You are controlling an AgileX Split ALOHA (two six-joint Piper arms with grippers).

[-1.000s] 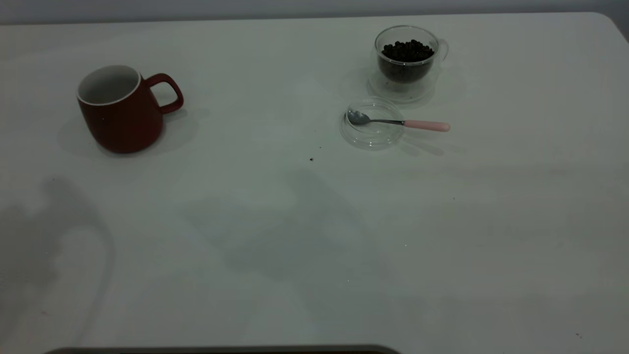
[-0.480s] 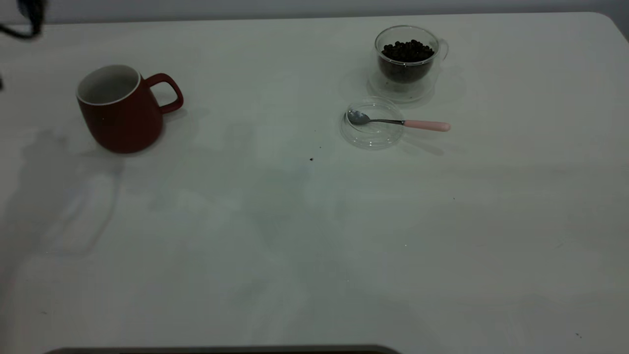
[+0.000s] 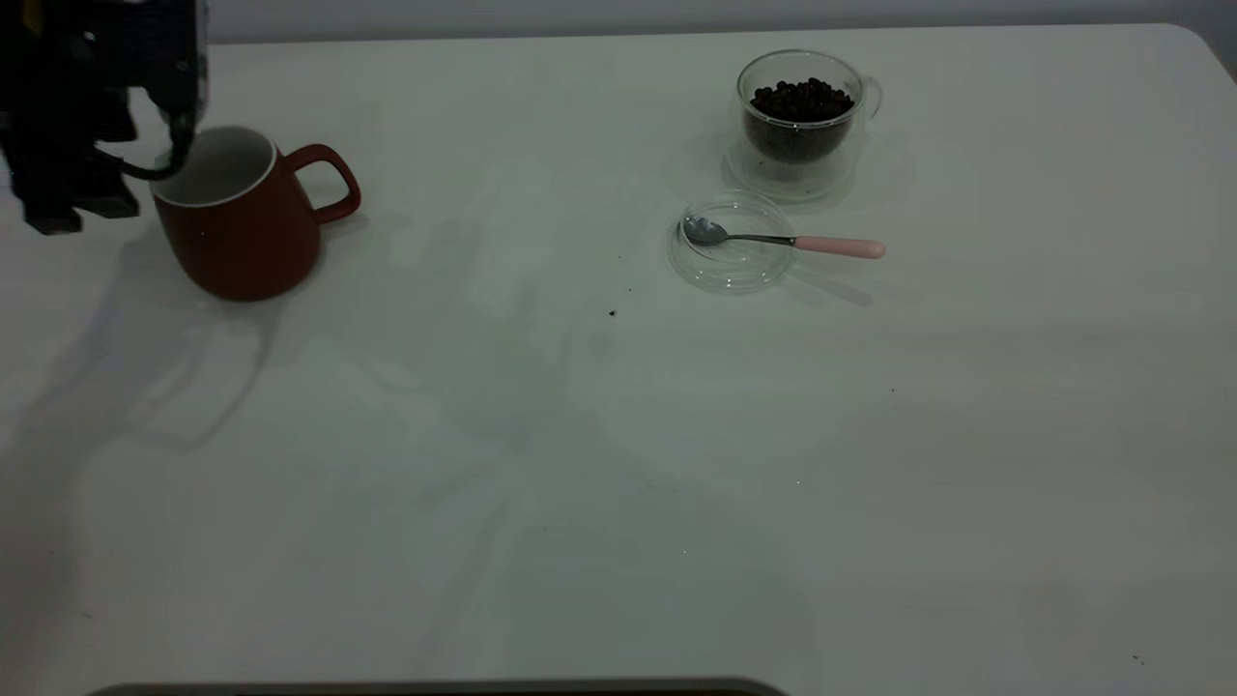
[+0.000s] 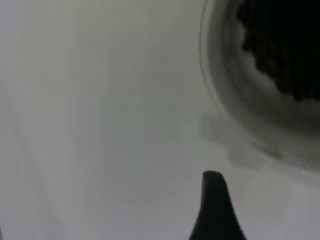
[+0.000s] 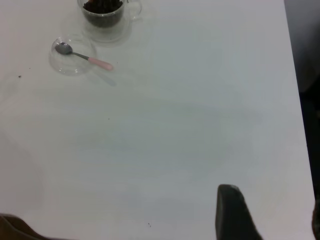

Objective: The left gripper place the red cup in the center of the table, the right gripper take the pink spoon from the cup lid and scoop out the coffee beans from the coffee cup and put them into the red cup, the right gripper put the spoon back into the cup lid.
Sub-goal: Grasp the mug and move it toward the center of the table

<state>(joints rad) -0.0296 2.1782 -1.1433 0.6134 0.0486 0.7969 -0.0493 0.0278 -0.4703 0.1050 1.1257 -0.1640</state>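
Standing red cup (image 3: 239, 220), left pincer (image 3: 68, 193) just beside

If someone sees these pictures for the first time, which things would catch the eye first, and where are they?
The red cup stands out first, at the far left of the white table, with the black left gripper beside its rim. Next comes the coffee cup of dark coffee beans at the far right. Just in front of it, the pink spoon lies with its bowl in the clear cup lid.
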